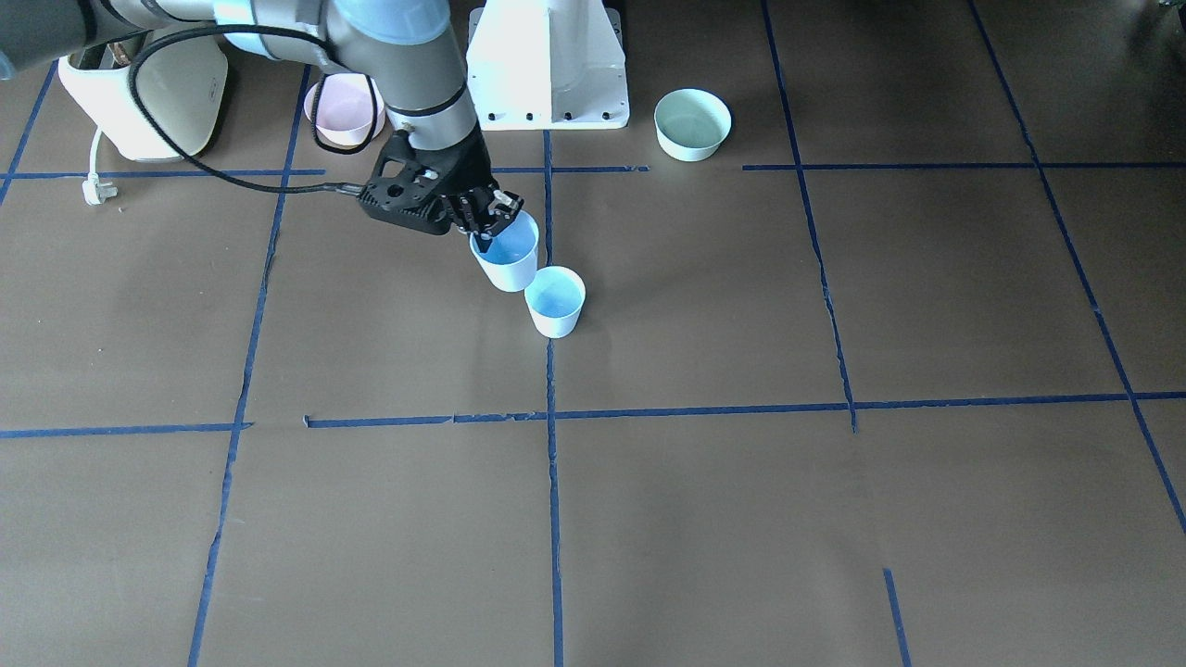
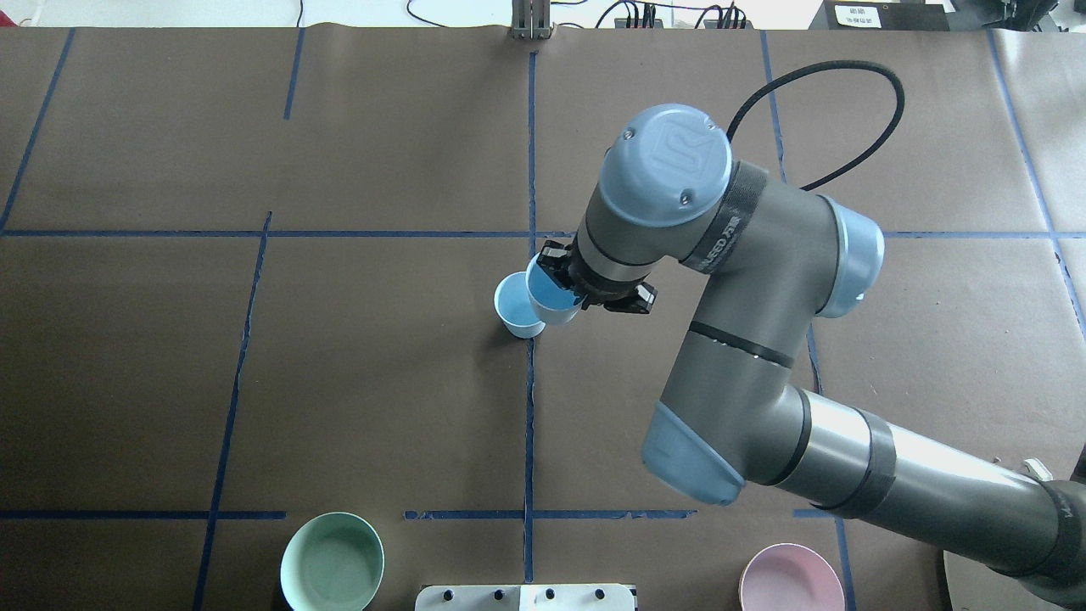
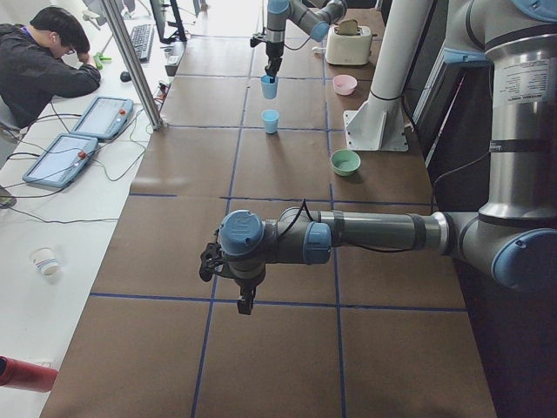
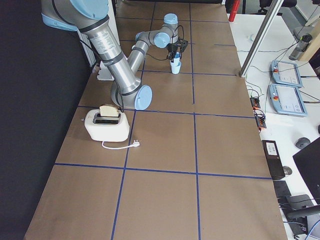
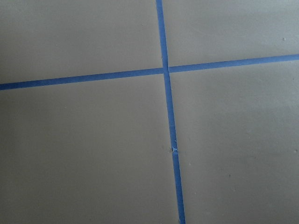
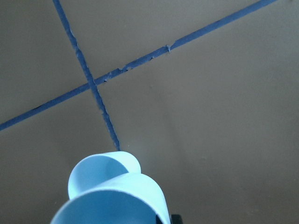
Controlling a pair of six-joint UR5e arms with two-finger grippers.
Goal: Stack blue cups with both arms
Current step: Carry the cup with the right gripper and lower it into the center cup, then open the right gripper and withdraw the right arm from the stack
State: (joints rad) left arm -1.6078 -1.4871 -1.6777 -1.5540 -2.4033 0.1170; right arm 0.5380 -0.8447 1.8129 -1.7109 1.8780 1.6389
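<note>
Exterior front-facing: right gripper [image 1: 491, 218] fingers clamp the rim of the raised blue cup [image 1: 505, 261]. Next, centre it over the standing cup [image 1: 555, 303] and lower. Left gripper [image 3: 245, 304] state cannot be told.

The tabletop [image 1: 704, 519] is covered in brown paper, divided into large squares by blue tape lines [image 1: 552, 519]. One blue cup [image 1: 555, 301] stands upright on the central line. Along the robot's edge sit a mint-green bowl [image 1: 692, 124], the white pedestal base [image 1: 547, 65] and a pink bowl [image 1: 345, 109]. Beyond the pink bowl stands a cream toaster [image 4: 107, 127], its plug [image 4: 136, 145] lying loose.
</note>
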